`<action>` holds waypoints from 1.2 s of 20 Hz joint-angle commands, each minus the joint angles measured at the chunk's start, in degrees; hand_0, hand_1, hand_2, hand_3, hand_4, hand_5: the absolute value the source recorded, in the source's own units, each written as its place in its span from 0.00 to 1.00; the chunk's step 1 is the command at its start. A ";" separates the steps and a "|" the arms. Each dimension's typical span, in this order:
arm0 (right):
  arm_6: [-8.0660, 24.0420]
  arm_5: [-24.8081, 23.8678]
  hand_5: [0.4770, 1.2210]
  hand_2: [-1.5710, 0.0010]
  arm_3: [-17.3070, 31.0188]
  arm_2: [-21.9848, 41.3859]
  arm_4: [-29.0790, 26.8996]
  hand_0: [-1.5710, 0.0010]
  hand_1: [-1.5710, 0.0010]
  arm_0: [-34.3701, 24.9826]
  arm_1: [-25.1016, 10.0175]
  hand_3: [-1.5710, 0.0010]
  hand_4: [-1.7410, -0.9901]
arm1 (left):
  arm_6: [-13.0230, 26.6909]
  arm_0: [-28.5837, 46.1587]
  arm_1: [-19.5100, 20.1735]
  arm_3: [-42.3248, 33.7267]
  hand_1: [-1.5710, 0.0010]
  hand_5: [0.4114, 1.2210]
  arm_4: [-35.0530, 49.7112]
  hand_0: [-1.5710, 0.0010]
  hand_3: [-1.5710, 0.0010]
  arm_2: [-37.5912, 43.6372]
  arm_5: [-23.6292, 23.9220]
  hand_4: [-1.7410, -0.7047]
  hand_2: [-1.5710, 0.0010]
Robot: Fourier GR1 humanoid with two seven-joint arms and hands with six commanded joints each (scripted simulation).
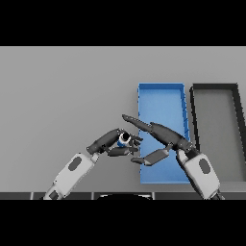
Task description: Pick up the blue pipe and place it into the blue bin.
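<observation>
The blue pipe shows as a small blue and white ring, and my left hand is curled round it just left of the blue bin. Most of the pipe is hidden by the fingers. My right hand hangs over the bin's lower half, fingers straight and pointing left toward the left hand, thumb spread below. It holds nothing. The bin is a long blue tray running away from me, right of centre.
A black-rimmed grey bin stands directly right of the blue bin, its walls almost touching it. Grey table stretches to the left and far side.
</observation>
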 commanded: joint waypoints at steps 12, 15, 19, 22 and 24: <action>3.60 3.04 0.05 0.96 12.36 4.39 1.76 0.99 0.98 -12.06 8.20 0.99 0.67 | 0.18 -1.08 -0.05 1.14 0.00 1.00 3.00 0.00 0.06 1.46 -3.56 0.02 0.00; 4.55 4.29 0.07 0.79 13.81 5.02 1.02 0.82 0.80 -14.30 9.26 0.85 0.52 | 0.12 -1.81 1.06 1.15 0.29 1.00 -1.39 0.21 0.41 0.53 -2.32 0.12 0.30; 5.36 4.91 0.17 0.35 15.46 6.00 -1.91 0.36 0.35 -15.40 10.66 0.47 0.27 | -0.47 -1.31 1.23 0.33 0.36 0.96 -3.49 0.34 0.60 0.54 -0.75 0.08 0.37; 4.50 2.97 0.45 0.18 14.63 6.22 -2.51 0.18 0.18 -13.84 11.85 0.24 0.35 | -2.38 -0.07 -0.04 0.02 0.18 0.98 1.27 0.18 0.66 2.02 -2.26 0.04 0.19; 3.25 2.50 0.65 0.11 15.18 6.08 -0.59 0.12 0.11 -14.41 11.99 0.15 0.38 | -2.42 0.11 -0.11 -0.08 0.12 0.99 1.52 0.11 0.65 1.93 -2.12 0.03 0.12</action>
